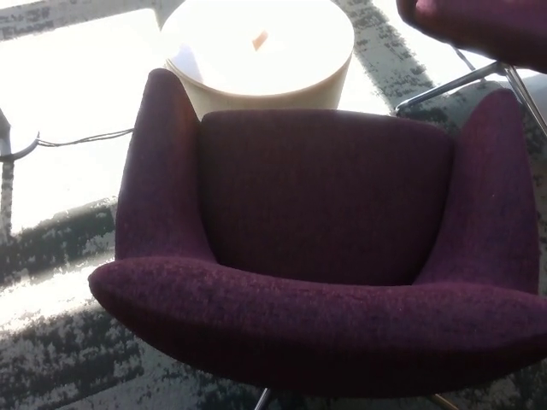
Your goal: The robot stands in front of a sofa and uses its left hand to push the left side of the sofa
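A dark purple fabric armchair, the sofa [325, 222], fills most of the head view, its open seat facing away from me. Its left armrest [158, 171] rises at picture left and its right armrest [496, 188] at picture right. The top of the backrest [282, 320] bulges toward the lower left. Thin metal legs [261, 399] show under the seat at the bottom edge. Neither of my hands shows in this view.
A round cream side table [256, 47] stands just beyond the chair, with a small orange object [259, 38] on top. A second purple chair [479, 26] with metal legs sits at top right. A dark cable [77, 138] runs over the sunlit patterned carpet at left.
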`<state>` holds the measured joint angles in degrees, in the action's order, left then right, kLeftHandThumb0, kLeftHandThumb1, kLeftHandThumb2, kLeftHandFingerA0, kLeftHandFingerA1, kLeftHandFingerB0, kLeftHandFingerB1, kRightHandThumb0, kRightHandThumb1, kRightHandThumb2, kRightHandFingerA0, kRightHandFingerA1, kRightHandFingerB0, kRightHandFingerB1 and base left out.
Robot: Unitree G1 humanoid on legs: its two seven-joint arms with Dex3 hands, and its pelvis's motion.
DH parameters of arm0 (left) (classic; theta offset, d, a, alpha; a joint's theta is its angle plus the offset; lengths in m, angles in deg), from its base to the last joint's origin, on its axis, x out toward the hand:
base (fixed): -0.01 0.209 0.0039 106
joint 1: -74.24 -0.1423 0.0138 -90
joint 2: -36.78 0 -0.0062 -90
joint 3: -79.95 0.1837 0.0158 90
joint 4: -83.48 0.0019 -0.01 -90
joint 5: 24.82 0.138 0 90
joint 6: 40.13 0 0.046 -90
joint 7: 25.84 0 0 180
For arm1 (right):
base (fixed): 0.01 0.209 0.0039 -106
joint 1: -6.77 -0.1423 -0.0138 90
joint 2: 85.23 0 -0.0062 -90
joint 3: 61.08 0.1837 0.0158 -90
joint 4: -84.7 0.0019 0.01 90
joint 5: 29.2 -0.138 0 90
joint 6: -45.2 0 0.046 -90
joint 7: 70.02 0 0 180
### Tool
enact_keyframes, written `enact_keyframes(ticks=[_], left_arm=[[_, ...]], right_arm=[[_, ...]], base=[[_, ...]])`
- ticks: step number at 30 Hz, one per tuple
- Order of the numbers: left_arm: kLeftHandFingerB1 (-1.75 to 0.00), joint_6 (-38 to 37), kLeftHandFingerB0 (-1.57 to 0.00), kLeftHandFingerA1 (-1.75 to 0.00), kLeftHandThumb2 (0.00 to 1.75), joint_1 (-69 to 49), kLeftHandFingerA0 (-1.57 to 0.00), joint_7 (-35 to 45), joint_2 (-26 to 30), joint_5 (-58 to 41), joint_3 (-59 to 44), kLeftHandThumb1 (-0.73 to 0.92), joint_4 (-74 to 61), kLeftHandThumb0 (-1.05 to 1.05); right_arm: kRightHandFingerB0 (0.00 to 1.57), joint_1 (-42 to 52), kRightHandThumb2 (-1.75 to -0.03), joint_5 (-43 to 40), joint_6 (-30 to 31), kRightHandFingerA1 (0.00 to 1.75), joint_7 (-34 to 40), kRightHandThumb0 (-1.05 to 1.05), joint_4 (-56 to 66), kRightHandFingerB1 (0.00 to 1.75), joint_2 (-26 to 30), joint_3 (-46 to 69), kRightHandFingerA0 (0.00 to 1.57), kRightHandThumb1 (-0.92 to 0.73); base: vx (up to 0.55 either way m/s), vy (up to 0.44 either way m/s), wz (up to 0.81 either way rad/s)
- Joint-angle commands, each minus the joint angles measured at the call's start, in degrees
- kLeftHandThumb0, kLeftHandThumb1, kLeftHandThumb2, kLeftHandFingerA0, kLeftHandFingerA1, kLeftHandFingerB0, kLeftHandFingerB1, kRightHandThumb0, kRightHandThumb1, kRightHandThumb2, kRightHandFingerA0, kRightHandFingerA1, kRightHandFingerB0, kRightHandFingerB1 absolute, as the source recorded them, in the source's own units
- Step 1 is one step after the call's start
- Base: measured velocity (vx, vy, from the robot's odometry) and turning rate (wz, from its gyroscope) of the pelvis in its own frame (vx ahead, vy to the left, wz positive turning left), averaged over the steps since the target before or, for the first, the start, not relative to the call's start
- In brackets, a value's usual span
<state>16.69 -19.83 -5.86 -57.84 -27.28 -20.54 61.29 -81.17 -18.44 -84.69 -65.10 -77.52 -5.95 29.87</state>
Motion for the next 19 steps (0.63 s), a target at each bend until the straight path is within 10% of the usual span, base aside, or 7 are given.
enact_keyframes(ticks=[1,19], left_arm=[[-0.28,-0.17,0.00,-0.35,1.15,1.15,-0.01,-0.94,0.31,-0.81,-0.86,0.74,1.54,-0.74],[-0.36,-0.74,0.00,-0.47,1.14,0.70,-0.12,-2.16,0.16,0.42,-0.60,0.74,2.81,-0.75]], right_arm=[[0.52,-0.16,-0.63,-0.32,-0.20,0.41,0.78,-0.57,-0.17,0.39,0.52,0.08,0.53,-0.76],[0.52,1.42,-0.63,-1.01,-0.43,0.40,0.20,-0.57,-0.49,0.39,0.36,0.91,0.53,-0.76]], base=[[0.00,0.000,0.00],[0.00,0.000,0.00]])
